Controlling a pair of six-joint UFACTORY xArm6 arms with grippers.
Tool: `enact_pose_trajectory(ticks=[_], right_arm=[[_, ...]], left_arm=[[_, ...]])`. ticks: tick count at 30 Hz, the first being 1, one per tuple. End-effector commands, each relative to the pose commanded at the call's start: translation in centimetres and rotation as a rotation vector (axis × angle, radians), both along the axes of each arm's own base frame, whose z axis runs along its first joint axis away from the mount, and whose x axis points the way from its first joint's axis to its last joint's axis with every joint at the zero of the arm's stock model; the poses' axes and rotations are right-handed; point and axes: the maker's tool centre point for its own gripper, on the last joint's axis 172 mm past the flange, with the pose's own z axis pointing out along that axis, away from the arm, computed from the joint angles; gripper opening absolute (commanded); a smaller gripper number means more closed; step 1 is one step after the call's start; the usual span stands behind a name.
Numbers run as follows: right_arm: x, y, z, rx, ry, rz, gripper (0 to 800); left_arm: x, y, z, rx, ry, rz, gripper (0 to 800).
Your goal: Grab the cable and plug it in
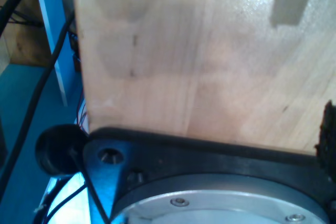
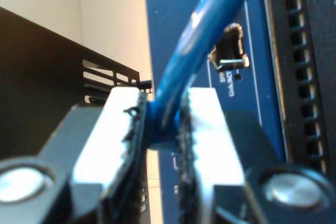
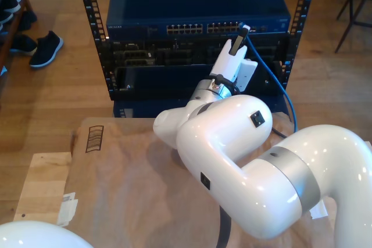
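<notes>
Where padded fingers (image 2: pixel 123 129) pinch, round glossy blue cable (image 2: pixel 194 51), perforated black rack panel (image 2: pixel 307 66)

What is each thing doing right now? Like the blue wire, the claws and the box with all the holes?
cable: pinched in my second claw, plug end at the switch's front, not seen seated.
second claw: shut on the cable, raised at the switch.
first claw: not seen; its camera faces a wooden board.
switch: sitting in the rack, ports facing me.

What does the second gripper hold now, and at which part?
My second gripper is shut on the blue cable, pinching it close to its plug end, near the switch.
</notes>
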Motion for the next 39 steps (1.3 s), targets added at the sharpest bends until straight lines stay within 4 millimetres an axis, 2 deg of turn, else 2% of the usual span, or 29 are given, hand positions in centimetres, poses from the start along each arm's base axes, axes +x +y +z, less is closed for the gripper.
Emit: enact_pose_trajectory(ticks=[12, 39], right_arm=[[-0.02, -0.23, -0.72, -0.001, 0.012, -0.005, 0], [0.42, -0.59, -0.75, 0.000, 0.018, -0.002, 0]], left_arm=[[0.00, 0.00, 0.00, 0.000, 0.000, 0.000, 799], [0.00, 0.00, 0.00, 0.000, 0.000, 0.000, 799]])
